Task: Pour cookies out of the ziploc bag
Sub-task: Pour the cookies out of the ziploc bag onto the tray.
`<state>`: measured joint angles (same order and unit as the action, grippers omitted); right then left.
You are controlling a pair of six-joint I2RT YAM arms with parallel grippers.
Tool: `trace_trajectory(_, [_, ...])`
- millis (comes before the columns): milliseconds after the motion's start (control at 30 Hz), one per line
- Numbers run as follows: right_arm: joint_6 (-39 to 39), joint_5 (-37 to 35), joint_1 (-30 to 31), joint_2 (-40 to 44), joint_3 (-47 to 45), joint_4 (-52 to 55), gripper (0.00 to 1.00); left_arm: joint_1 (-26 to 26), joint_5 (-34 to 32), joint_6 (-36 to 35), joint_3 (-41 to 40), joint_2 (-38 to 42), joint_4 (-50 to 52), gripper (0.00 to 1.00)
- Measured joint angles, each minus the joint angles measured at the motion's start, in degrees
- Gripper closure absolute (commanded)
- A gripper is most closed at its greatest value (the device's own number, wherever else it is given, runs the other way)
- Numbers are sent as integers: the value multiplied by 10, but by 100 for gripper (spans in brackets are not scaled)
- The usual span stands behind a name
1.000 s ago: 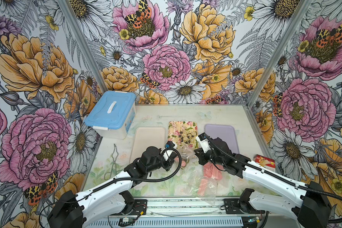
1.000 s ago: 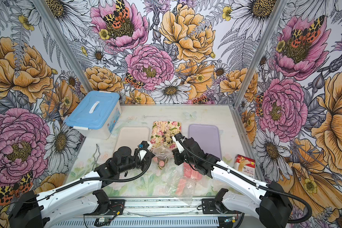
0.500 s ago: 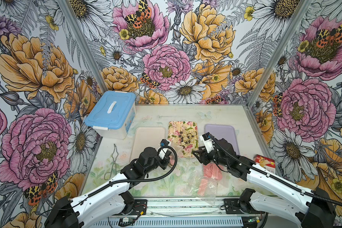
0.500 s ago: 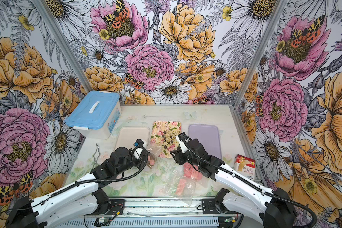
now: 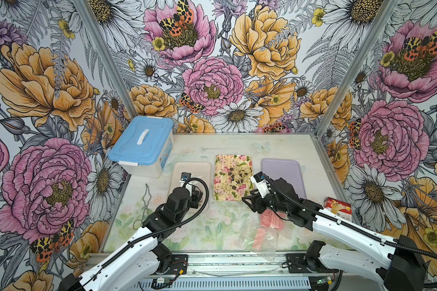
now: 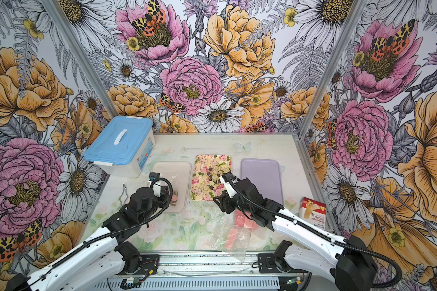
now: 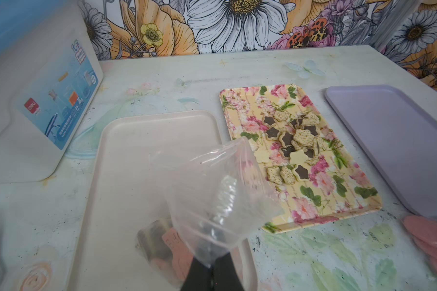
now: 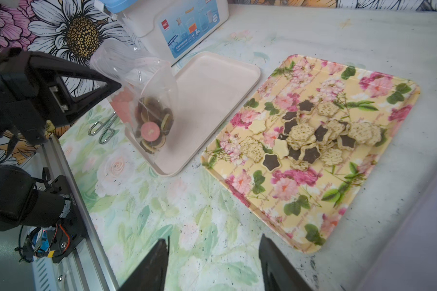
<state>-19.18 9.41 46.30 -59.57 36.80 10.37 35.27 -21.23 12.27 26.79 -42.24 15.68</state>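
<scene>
Both top views look steeply down from high above the counter's [image 5: 237, 143] front edge toward its back wall. Each wrist camera sits low and close, facing the back. All four views share the yellow floral rectangular tray [image 7: 338, 201].

Left gripper [image 5: 198, 195] sits over the beige tray [image 5: 205, 167]; jaws hidden by the wrist. Right gripper [image 5: 249, 199] hangs with jaws apart by the near edge of the floral tray [image 5: 223, 161], where star cookies [image 5: 240, 173] lie piled. Blue-lidded box [image 5: 143, 143] stands at the bench's [image 5: 212, 146] far left.
</scene>
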Motion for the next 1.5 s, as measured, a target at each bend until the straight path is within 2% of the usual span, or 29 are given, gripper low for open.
trace_trajectory(200, [16,1,39,-19,0,-2,39,-54,-8,45,10,-55,18,100])
trace_trajectory(500, [23,2,44,-28,3,-6,38,-137,19,75,51,-202,3,100])
trace_trajectory(700, [6,25,52,-103,25,-35,39,-171,33,82,106,-299,-24,100])
trace_trajectory(867, [-5,29,62,-192,99,-37,40,-200,51,82,142,-358,-45,100])
trace_trajectory(933, [-7,28,62,-231,150,-34,41,-212,63,83,144,-366,-59,86])
trace_trajectory(1100, [3,11,63,-311,260,-40,41,-220,81,79,130,-352,-97,61])
trace_trajectory(1300, [41,-10,63,-403,315,-61,43,-206,66,77,83,-264,-117,46])
trace_trajectory(1500, [63,-30,70,-477,318,-88,50,-125,3,84,74,-193,-93,41])
